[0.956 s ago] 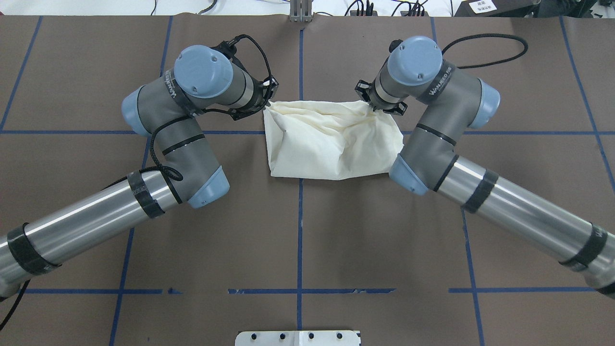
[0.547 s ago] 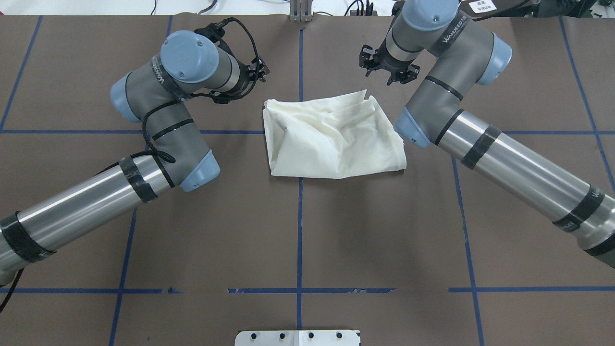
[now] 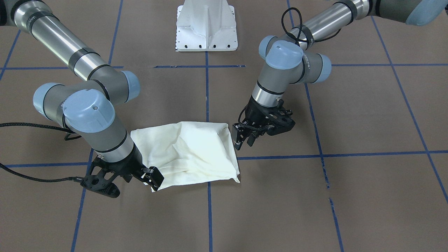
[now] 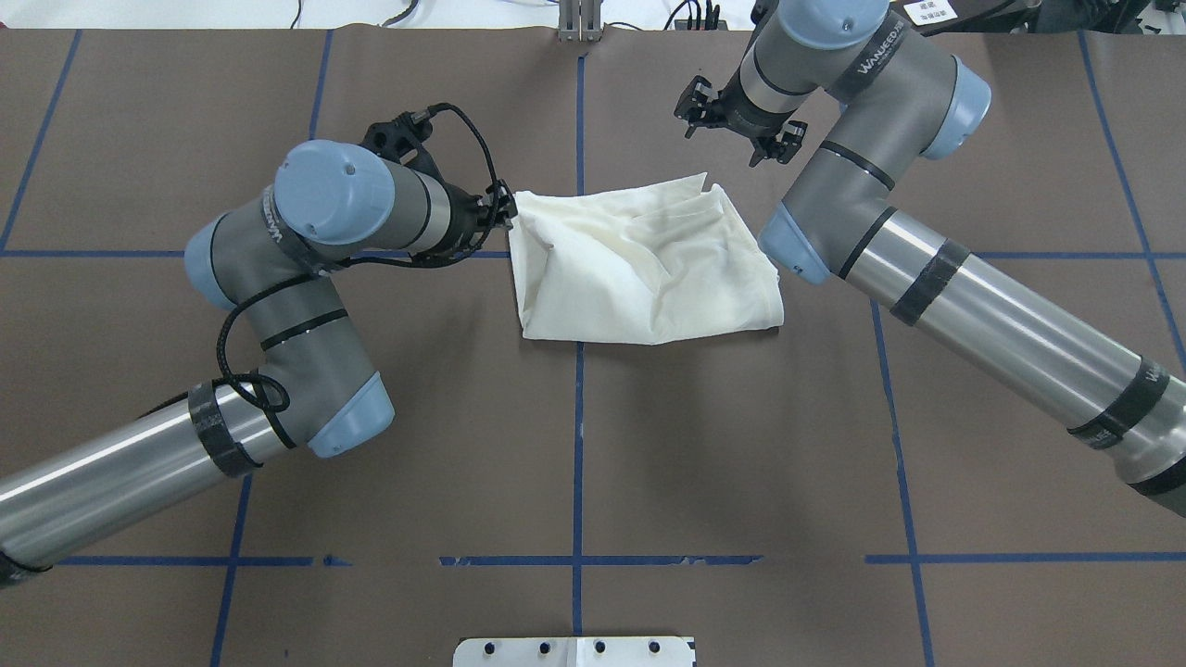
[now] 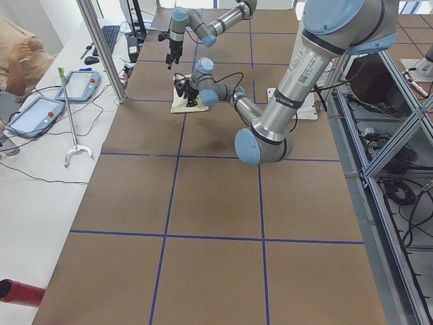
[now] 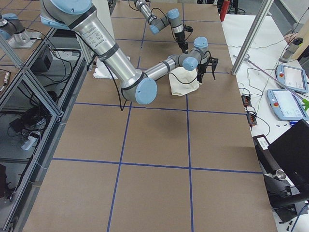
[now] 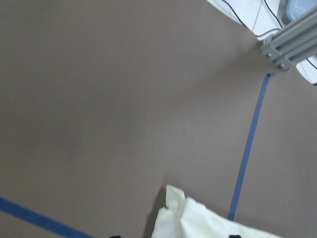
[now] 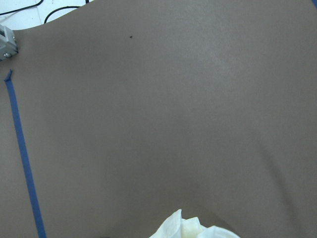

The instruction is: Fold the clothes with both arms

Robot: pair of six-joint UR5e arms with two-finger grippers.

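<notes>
T-shirt [image 4: 639, 269], a rumpled plain bundle on the tabletop [image 4: 741, 445], lies astride the centre tape line [image 4: 577, 445], its long side across it. The left gripper [image 4: 507, 209], parted and empty, sits just left of that line at the bundle's far corner, the nearer one. The right gripper [image 4: 738, 137], spread wide and empty, hangs farther right of the line. Print and collar are hidden, and whether the left gripper touches the cloth is unclear.

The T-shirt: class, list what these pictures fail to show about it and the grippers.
- T-shirt: print, collar and sleeves hidden, folded inside or underneath; overhead and front views show only plain cloth.
- Left gripper: overhead, its own wrist covers the fingertips; contact with cloth unclear.
- Wrist views: bottom edge cuts off all but a T-shirt corner.
- Side views: T-shirt too small for detail.
</notes>
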